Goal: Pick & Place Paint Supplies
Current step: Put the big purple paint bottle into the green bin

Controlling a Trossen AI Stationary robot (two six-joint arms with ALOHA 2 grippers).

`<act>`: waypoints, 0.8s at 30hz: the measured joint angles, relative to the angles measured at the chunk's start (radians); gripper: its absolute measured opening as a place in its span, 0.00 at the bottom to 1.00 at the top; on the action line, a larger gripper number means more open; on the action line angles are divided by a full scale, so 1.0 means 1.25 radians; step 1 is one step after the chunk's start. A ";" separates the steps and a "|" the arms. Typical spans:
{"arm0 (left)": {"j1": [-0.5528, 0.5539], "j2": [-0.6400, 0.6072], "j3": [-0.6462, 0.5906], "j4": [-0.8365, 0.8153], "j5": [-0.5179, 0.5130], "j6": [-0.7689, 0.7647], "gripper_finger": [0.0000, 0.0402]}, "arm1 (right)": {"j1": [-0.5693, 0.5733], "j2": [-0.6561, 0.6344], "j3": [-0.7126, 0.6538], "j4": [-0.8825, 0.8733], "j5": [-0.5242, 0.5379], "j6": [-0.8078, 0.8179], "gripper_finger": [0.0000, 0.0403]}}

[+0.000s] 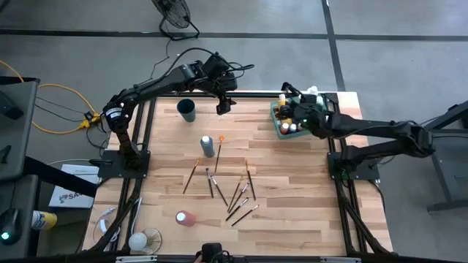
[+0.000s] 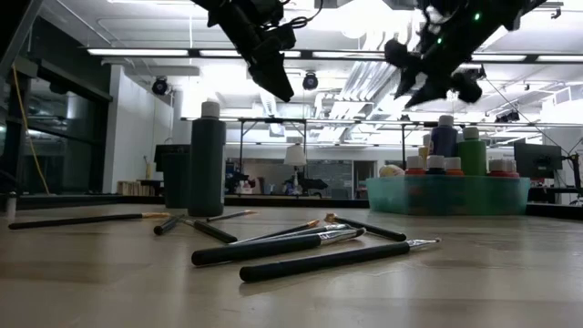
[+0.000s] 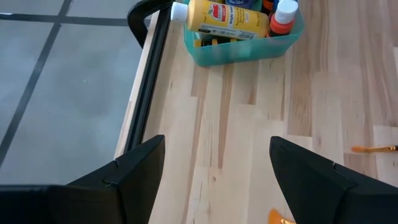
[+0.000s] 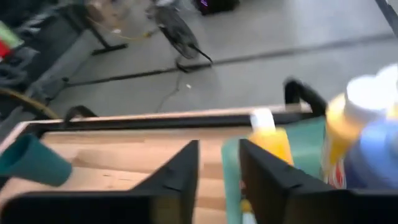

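Paintbrushes [image 2: 310, 246] lie scattered nearest us, waiting; beyond stands one bottle [image 1: 208, 145]. Our left gripper [image 1: 224, 107] hangs spread and empty. Farthest, our right gripper [image 1: 296, 115], fingers narrowly apart, hovers over the bottle-filled tray [image 1: 278, 121], apparently just emptied.

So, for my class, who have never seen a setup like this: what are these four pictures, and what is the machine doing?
Two robot arms work at a wooden table. One picture looks straight down, one looks level across the tabletop, and two come from cameras on the arms' wrists. Paintbrushes lie loose mid-table, beside a standing bottle and a dark cup. A green tray already holds several paint bottles. The left end effector hangs open and empty near the cup. The right end effector is above the tray, its fingers narrow and nothing visibly between them.
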 joint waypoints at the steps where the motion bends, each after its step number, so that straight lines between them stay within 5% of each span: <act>1: 0.000 0.000 0.000 0.000 0.001 0.000 0.70 | 0.000 0.015 0.000 -0.012 0.000 0.035 0.22; 6: 0.000 0.000 0.000 0.000 0.001 0.000 0.70 | 0.000 0.088 0.000 -0.020 0.001 0.118 0.02; 24: 0.000 0.000 0.000 -0.012 0.001 0.000 0.70 | -0.005 0.188 -0.001 -0.204 0.083 0.491 0.01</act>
